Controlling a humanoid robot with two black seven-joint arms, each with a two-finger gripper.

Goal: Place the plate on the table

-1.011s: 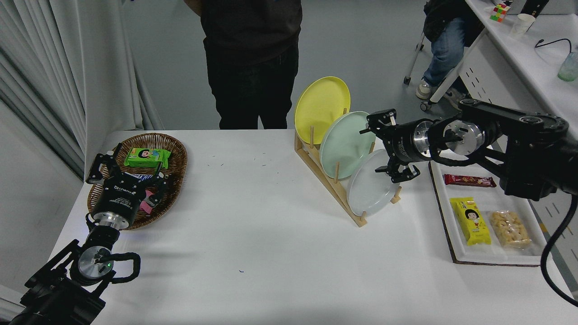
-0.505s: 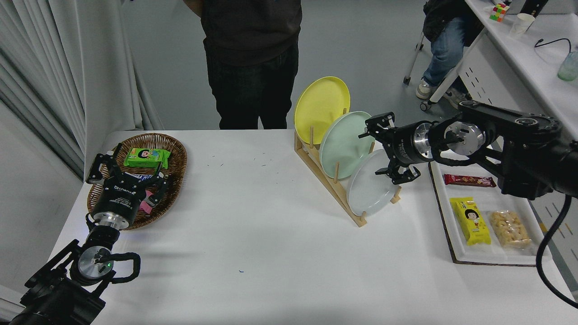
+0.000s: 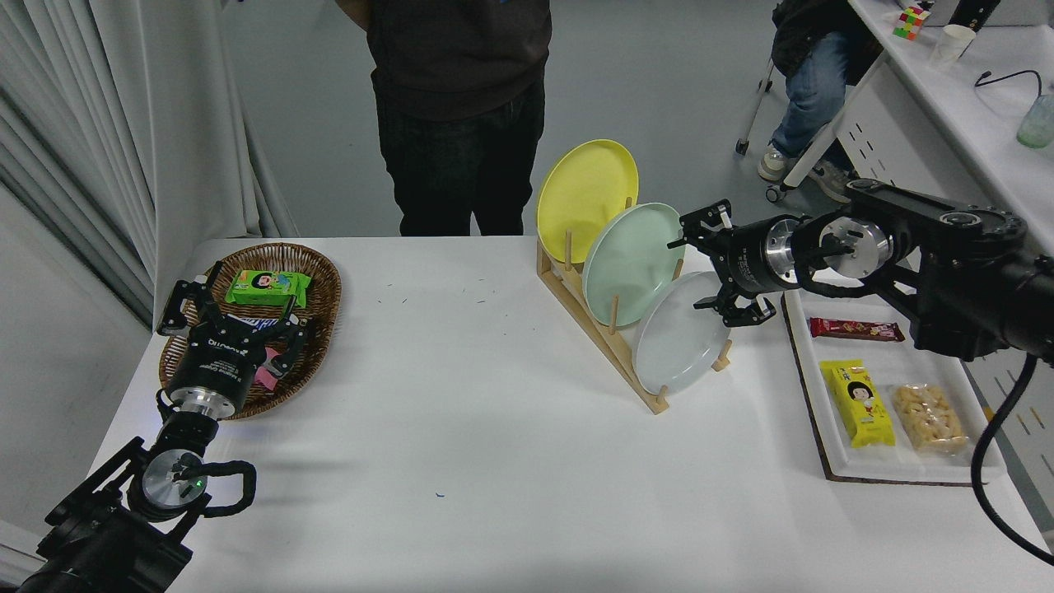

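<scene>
The pale grey plate (image 3: 677, 339) stands on edge in the front slot of a wooden rack (image 3: 598, 326) on the white table (image 3: 461, 428). Behind it stand a mint-green plate (image 3: 627, 262) and a yellow plate (image 3: 583, 194). My right gripper (image 3: 690, 274) reaches in from the right and is open at the grey plate's upper right rim, one finger above it and one beside it, holding nothing. My left gripper (image 3: 226, 317) is parked at the lower left over a wicker basket (image 3: 317, 280), its fingers spread.
The basket holds a green snack pack (image 3: 268, 287). A white tray (image 3: 823, 412) at the right carries a red bar (image 3: 856, 330), a yellow pack (image 3: 860, 403) and a bag of nuts (image 3: 930, 418). A person (image 3: 457, 107) stands at the far side; a desk (image 3: 963, 91) is at the upper right.
My right gripper has drifted slightly to the right, staying open near the grey plate's rim. The plates and the left arm have not moved.
</scene>
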